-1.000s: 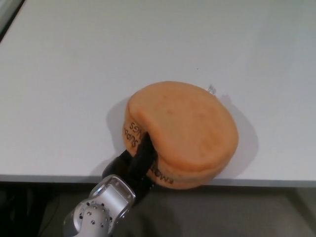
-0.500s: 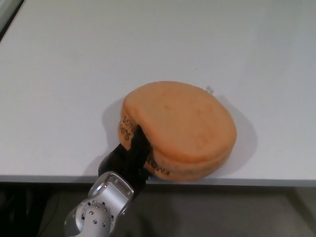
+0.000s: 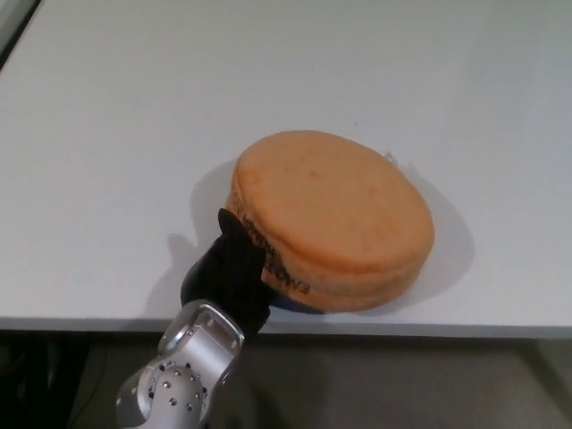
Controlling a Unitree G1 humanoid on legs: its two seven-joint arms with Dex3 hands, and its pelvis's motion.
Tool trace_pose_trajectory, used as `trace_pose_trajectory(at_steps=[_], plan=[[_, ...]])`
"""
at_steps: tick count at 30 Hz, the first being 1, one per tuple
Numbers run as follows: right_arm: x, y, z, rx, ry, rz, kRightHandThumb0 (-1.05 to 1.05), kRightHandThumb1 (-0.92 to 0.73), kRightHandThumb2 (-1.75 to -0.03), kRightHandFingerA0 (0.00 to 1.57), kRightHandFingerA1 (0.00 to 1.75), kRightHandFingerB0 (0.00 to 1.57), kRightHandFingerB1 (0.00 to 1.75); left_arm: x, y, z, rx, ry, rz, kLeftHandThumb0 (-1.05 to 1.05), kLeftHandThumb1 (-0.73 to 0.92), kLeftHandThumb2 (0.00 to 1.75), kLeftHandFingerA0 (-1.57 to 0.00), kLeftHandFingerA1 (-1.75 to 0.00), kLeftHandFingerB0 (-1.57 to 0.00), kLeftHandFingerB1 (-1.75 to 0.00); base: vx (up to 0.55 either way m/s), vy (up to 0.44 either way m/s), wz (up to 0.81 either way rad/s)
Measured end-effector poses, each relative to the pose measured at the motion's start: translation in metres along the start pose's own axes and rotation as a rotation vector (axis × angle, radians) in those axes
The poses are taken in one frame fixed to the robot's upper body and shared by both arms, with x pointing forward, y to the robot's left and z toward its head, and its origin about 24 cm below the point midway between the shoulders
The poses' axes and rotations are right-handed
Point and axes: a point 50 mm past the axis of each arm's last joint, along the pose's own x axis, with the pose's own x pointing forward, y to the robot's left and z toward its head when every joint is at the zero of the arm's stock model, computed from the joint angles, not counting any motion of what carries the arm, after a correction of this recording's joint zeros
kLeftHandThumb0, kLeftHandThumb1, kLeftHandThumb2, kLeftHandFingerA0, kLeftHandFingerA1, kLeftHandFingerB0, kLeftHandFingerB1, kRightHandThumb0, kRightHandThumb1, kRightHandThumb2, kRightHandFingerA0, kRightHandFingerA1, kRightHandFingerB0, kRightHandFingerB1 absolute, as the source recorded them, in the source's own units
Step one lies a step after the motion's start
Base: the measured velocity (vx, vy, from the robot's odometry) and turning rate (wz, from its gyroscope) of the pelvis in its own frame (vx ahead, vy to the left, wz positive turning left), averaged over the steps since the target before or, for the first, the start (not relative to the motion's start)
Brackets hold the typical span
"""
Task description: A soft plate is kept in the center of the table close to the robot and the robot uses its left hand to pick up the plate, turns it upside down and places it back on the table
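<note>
The soft orange plate (image 3: 335,223) lies flat with its underside up on the white table (image 3: 134,134), close to the front edge. Black lettering runs along its thick rim. My left hand (image 3: 228,273) sits at the plate's front-left rim, the silver wrist coming up from below the table edge. No finger presses on the plate's top, and its outline is round with no dent. One black fingertip (image 3: 227,222) points up beside the rim. Whether a finger still reaches under the plate's edge is hidden. My right hand is out of view.
The table's front edge (image 3: 429,328) runs just below the plate, with dark floor beneath it. A small clear scrap (image 3: 391,159) lies just behind the plate. A dark strip shows at the table's far left corner.
The finger that was pressing into the plate's front-left top has come off, and the dent has sprung back. The plate has settled flat and shifted slightly right. The hand has opened.
</note>
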Motion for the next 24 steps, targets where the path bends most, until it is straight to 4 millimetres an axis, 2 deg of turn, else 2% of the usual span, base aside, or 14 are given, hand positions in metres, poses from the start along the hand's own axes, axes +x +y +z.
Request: trace_pose_trajectory(at_steps=[2,3,6,7,9,10,11,14,15,16,17,18,22,24], plan=[[0.0,0.0,0.001,-0.002,0.0,0.003,-0.69,-0.85,-0.67,0.5,0.38,0.22,0.29,-0.002,0.001,-0.002,0.013,0.024,-0.024,-1.05,0.88,0.67,0.0,0.0,0.0,0.0,0.0,0.0,0.0],[0.001,0.0,0.001,-0.003,-0.001,0.004,-0.74,-0.71,-1.01,0.43,0.52,0.16,0.43,-0.003,0.001,-0.004,0.015,0.034,-0.033,-1.03,0.76,1.06,0.0,-0.15,0.0,0.0,0.0,0.0,0.0],[0.001,0.0,0.002,-0.003,-0.003,0.006,-0.69,-0.69,-1.01,0.43,0.54,0.15,0.44,-0.005,-0.001,-0.004,0.026,0.06,-0.068,-1.03,0.77,1.07,0.0,-0.12,0.0,0.0,0.0,0.0,0.0],[0.002,0.0,0.002,-0.002,-0.004,0.007,-0.67,-0.86,-0.67,0.51,0.39,0.23,0.29,-0.006,-0.001,-0.005,0.028,0.076,-0.08,-1.03,0.76,1.06,0.0,-0.15,0.0,0.0,0.0,0.0,0.0],[0.002,0.0,0.002,-0.002,-0.004,0.008,-0.72,-0.71,-1.01,0.43,0.53,0.16,0.44,-0.006,-0.001,-0.005,0.039,0.092,-0.087,-1.02,0.75,1.05,0.0,-0.17,0.0,0.0,0.0,0.0,0.0],[0.003,0.0,0.002,-0.001,-0.005,0.009,-0.69,-0.7,-1.02,0.44,0.54,0.15,0.44,-0.007,-0.001,-0.004,0.054,0.105,-0.092,-1.05,0.9,0.68,0.0,0.0,0.0,0.0,0.0,0.0,0.0],[0.003,0.0,0.002,-0.001,-0.005,0.009,-0.72,-0.72,-1.01,0.43,0.53,0.15,0.43,-0.007,-0.001,-0.004,0.061,0.109,-0.093,-1.05,0.78,0.88,0.0,0.0,0.0,0.0,0.0,0.0,0.0],[0.004,0.0,0.003,-0.001,-0.008,0.011,-0.73,-0.73,-1.01,0.43,0.52,0.16,0.43,-0.009,0.001,0.004,0.113,0.119,-0.096,-1.05,0.89,0.67,0.0,0.0,0.0,0.0,0.0,0.0,0.0],[0.004,0.0,0.004,-0.002,-0.009,0.012,-0.7,-0.85,-0.68,0.51,0.39,0.23,0.29,-0.01,0.002,0.007,0.129,0.118,-0.094,-1.05,0.76,1.08,0.0,-0.22,0.0,0.0,0.0,0.0,0.0],[0.004,0.0,0.004,-0.002,-0.01,0.012,-0.7,-0.85,-0.68,0.51,0.39,0.23,0.29,-0.012,0.004,0.012,0.155,0.117,-0.091,-1.05,0.76,1.08,0.0,-0.22,0.0,0.0,0.0,0.0,0.0],[0.004,0.0,0.004,-0.002,-0.011,0.012,-0.73,-0.72,-1.01,0.44,0.53,0.16,0.43,-0.013,0.006,0.015,0.175,0.115,-0.087,-1.05,0.9,0.69,0.0,0.0,0.0,0.0,0.0,0.0,0.0],[0.004,0.001,0.004,-0.002,-0.011,0.012,-0.69,-0.85,-0.67,0.52,0.39,0.24,0.29,-0.015,0.008,0.019,0.198,0.112,-0.082,-1.01,0.72,1.05,0.0,-0.2,0.0,0.0,0.0,0.0,0.0],[0.005,0.001,0.004,-0.001,-0.01,0.015,-0.67,-0.85,-0.67,0.51,0.39,0.23,0.29,-0.022,0.015,0.033,0.275,0.104,-0.061,-1.01,0.73,1.05,0.0,-0.2,0.0,0.0,0.0,0.0,0.0],[0.005,0.001,0.004,0.001,-0.009,0.016,-0.7,-0.7,-1.01,0.43,0.53,0.15,0.43,-0.027,0.019,0.039,0.308,0.1,-0.05,-1.02,0.75,1.05,0.0,-0.19,0.0,0.0,0.0,0.0,0.0]])
